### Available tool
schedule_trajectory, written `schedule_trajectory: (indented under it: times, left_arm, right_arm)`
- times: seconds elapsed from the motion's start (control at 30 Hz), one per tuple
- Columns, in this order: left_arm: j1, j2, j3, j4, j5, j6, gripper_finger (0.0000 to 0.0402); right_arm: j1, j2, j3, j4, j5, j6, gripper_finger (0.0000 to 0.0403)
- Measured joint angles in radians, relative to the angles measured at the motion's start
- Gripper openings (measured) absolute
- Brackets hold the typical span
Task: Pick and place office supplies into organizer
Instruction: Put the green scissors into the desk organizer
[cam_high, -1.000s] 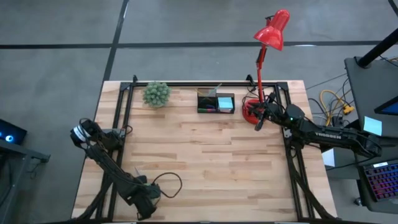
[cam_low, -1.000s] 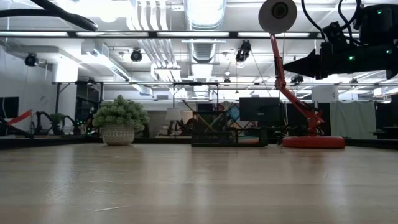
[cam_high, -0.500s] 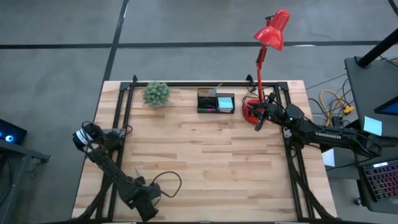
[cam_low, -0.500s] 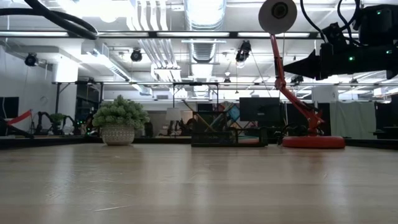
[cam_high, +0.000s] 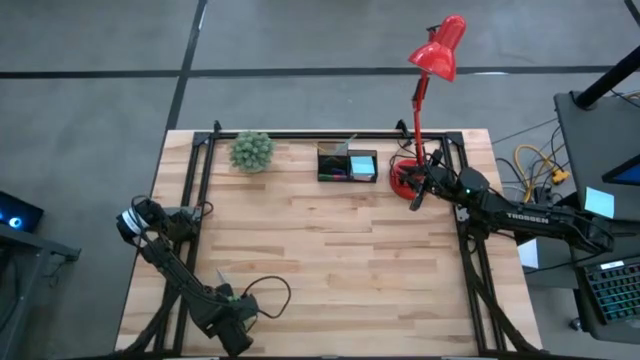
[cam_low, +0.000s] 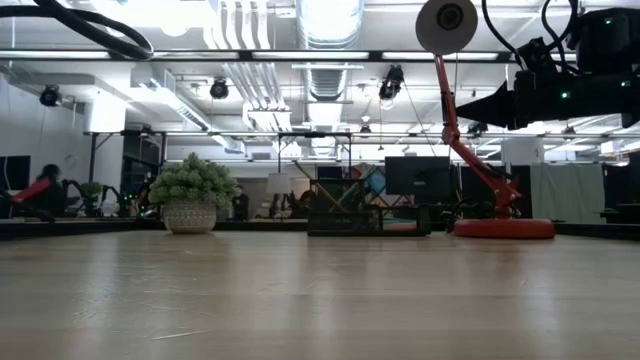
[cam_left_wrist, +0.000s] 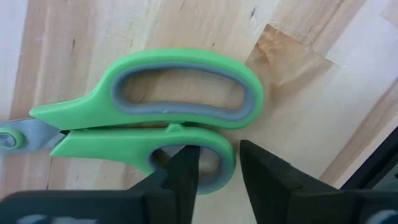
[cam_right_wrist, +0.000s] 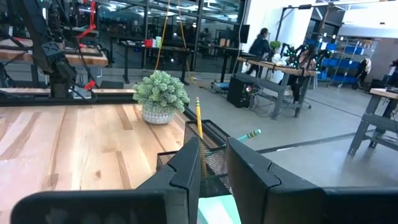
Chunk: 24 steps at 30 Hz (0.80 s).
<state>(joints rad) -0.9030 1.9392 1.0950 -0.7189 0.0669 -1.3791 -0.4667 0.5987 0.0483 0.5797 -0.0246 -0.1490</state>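
Organizer (cam_high: 347, 164) holds yellow pencil (cam_right_wrist: 199, 134), teal pen (cam_right_wrist: 248, 134), sticky notes (cam_high: 363, 167).

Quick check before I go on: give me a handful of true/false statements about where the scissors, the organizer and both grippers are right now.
1. The left gripper straddles the rim of the smaller loop of the green-handled scissors. True.
2. The scissors are already in the organizer. False: they lie flat on the wooden table.
3. A yellow pencil stands upright in the organizer. True.
4. The right gripper is down at the table's near edge. False: it hovers at the far side, beside the organizer and the red lamp.
5. The potted plant stands between organizer and lamp. False: it is on the organizer's other side.
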Motion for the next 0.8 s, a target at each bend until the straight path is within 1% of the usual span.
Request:
schedule_trajectory:
  times: [0.07,0.2,0.23,0.63,0.8]
  left_arm:
    - [0.0,0.0,0.0,-0.005,-0.004,0.0,0.0083]
    - [0.0,0.0,0.0,-0.011,-0.015,0.0,0.0021]
    - [0.0,0.0,0.0,-0.011,-0.015,0.0,0.0014]
    - [0.0,-0.017,-0.003,-0.007,0.0,0.033,0.0008]
    - [0.0,-0.072,-0.006,-0.012,0.002,0.033,0.0007]
  right_arm:
    - [0.0,0.0,0.0,0.0,0.0,0.0,0.0068]
    - [0.0,0.0,0.0,0.0,0.0,0.0,0.0068]
    - [0.0,0.0,0.0,0.0,0.0,0.0,0.0068]
    - [0.0,0.0,0.0,0.001,0.0,0.0,0.0068]
    - [0.0,0.0,0.0,0.002,0.0,0.0,0.0068]
